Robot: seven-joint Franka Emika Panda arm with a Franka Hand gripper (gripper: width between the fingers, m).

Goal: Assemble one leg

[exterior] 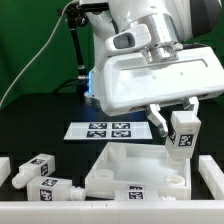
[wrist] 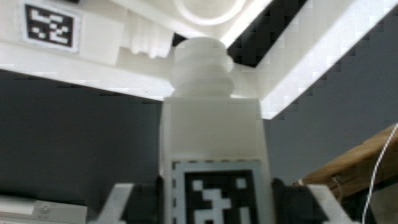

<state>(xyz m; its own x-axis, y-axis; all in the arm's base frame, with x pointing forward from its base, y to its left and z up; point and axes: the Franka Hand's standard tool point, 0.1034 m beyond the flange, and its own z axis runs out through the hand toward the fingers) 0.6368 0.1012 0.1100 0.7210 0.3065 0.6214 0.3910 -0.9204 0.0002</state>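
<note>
At about nine o'clock from the tabletop [exterior: 135, 172], loose legs [exterior: 42, 166] lie on their sides on the dark table [exterior: 35, 125]. How many there are is easy to count: two, one just in front of the other. At about eleven o'clock from the tabletop, the marker board [exterior: 100, 129] lies flat.

At roughly two o'clock from the tabletop's centre, the held leg [exterior: 183, 135] hangs upright near the corner on the exterior view's right. The fingers [wrist: 121, 205] are closed on its tagged body, one on each side. The gap between them is only as wide as the leg. In the wrist view, the held leg [wrist: 214, 120] points its narrower screw end away from the camera. That end points toward the tabletop [wrist: 128, 52] and a rounded opening beyond it.

The step in hand looks like bringing this leg to a corner hole. The next move probably calls for centring the screw end over that hole, keeping the leg plumb, lowering it, then turning it to seat the thread.

- **Contact:** the exterior view does not show whether the leg's lower end touches the tabletop rim or hangs just above it.
- **Corner holes:** some can be made out in the exterior view.
- **Fingertips:** the wrist view cuts them off at the picture's edge.
- **Opening:** it is blurred and only partly in frame.
</note>
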